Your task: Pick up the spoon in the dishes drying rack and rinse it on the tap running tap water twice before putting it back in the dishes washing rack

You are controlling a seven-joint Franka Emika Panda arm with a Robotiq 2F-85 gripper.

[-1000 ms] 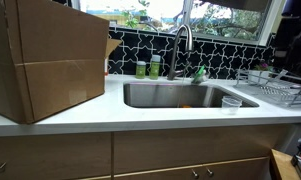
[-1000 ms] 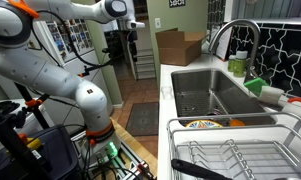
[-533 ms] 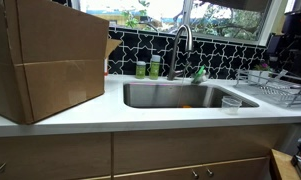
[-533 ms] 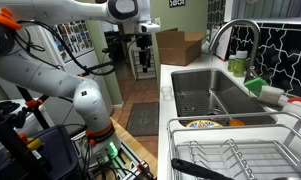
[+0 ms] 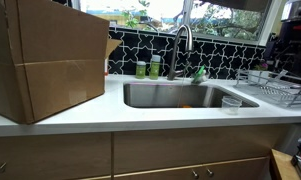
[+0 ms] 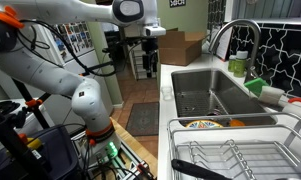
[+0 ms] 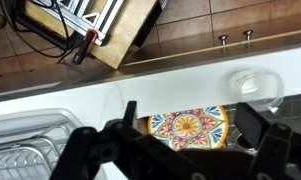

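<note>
My gripper is open and empty, with its dark fingers wide apart. It hangs high above the counter near the dish rack, looking down on a colourful plate. In an exterior view the gripper is held up beyond the far end of the sink. The wire dish rack holds a long dark utensil handle; I cannot make out a spoon bowl. The tall steel gooseneck tap stands behind the sink and shows in both exterior views. No water is visible.
A large cardboard box fills one end of the counter. Green bottles stand by the tap. A clear cup sits on the counter in front of the sink, and shows in the wrist view.
The arm has swung the gripper sideways toward the sink and rack end of the counter. Nothing on the counter has moved.
</note>
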